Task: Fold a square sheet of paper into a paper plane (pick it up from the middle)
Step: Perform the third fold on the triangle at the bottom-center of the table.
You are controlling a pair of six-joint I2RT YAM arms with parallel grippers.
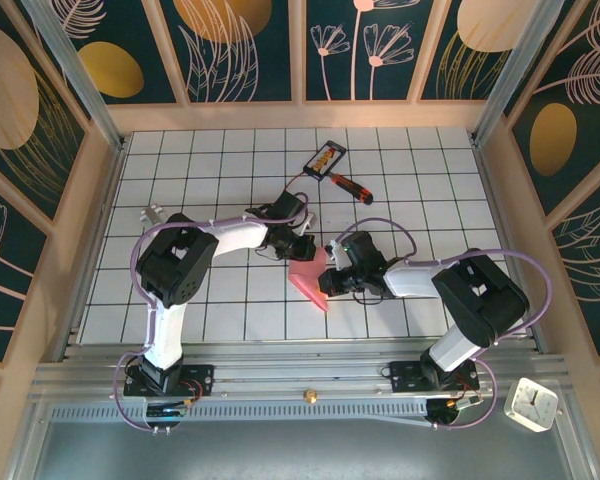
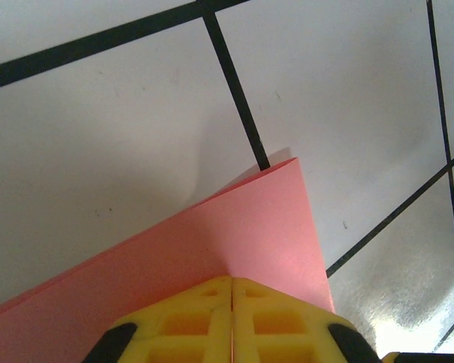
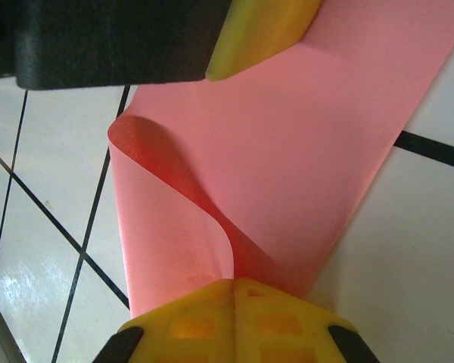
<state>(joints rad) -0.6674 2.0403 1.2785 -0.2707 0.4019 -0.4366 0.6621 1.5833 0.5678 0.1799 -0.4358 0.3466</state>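
My left jaws (image 2: 232, 301) resting on sheet (image 2: 234, 227) near edge; right jaws (image 3: 234, 296) clamped on curled opposite end; sheet curls over between them.

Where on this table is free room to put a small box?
The table is bare at the far left, left of the card; at the far right, past the screwdriver; and the near strip below the paper. The middle is crowded: the left gripper rests on the paper and the right gripper pinches it.

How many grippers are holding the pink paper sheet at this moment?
1. The left gripper only rests on the pink paper sheet near one corner; the right gripper pinches it beside a curled-over fold.
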